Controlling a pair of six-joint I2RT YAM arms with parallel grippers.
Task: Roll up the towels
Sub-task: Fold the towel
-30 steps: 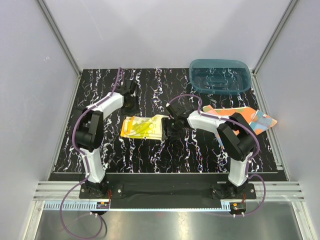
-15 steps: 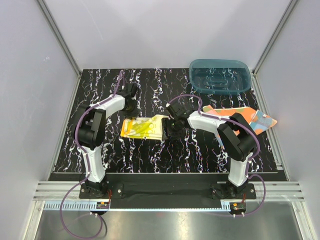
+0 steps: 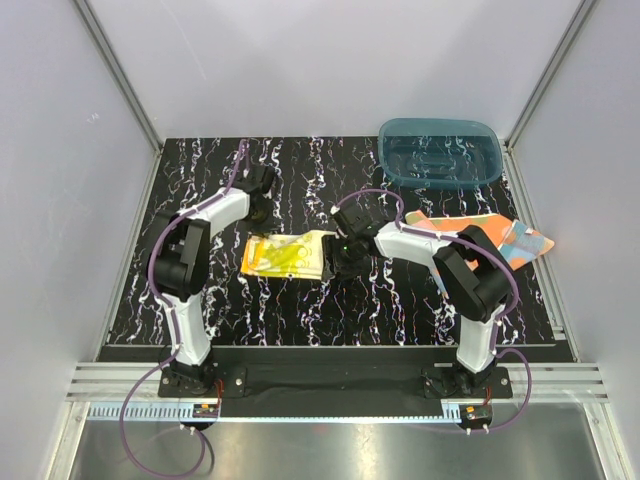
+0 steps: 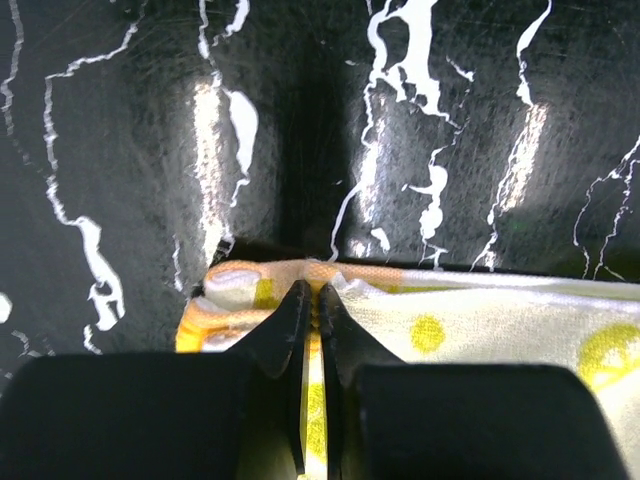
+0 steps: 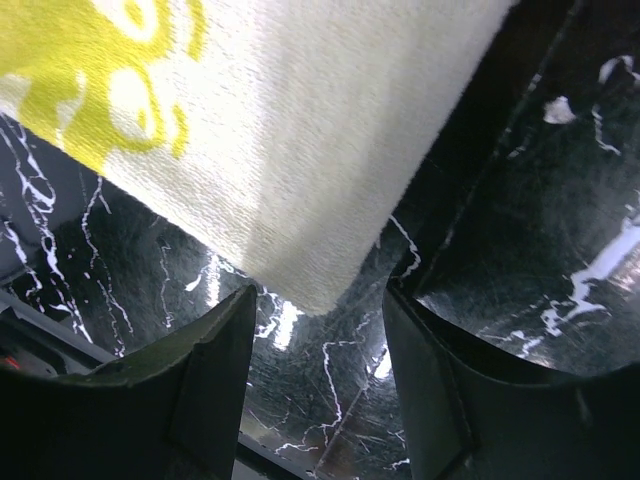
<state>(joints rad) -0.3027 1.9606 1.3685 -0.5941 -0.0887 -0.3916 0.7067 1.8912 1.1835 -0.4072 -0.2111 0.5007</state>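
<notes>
the left gripper point(image 4: 312, 300) has its jaws squeezed tight together. a little bit of the edge of the yellow towel point(image 4: 470, 320) is pinched at their tips. the rest of that towel lies flat under the jaws on the black table point(image 4: 450, 120). the right gripper point(image 5: 320, 310) has its jaws wide apart and holds nothing. a pale corner of the yellow towel pokes into the gap between them. the orange towel point(image 3: 525, 240) lies well away behind the right jaws, partly under that arm.
</notes>
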